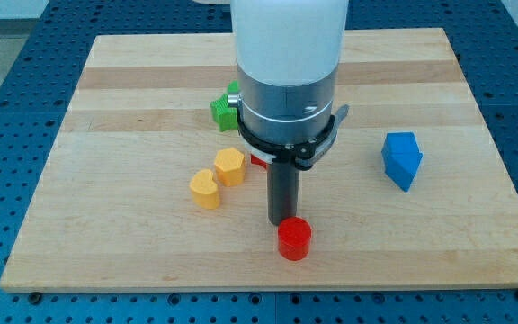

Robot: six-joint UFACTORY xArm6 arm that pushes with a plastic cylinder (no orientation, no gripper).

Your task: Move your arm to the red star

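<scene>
Behind my tip point(283, 220), red star point(257, 161) mostly hidden, apart.

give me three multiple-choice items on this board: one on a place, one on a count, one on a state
1. Where is the blue block?
A. near the view's right
B. at the view's bottom left
C. touching the yellow blocks

2. How many yellow blocks show?
A. one
B. two
C. four

3. How does my tip stand relative to the red cylinder?
A. far off at the view's top
B. just above it in the view, close or touching
C. beside the blue block

Answers:
1 A, it sits alone right of the arm.
2 B, a yellow heart-like block and another yellow block lie side by side.
3 B, the rod ends right at the cylinder's upper edge; contact cannot be told.
</scene>
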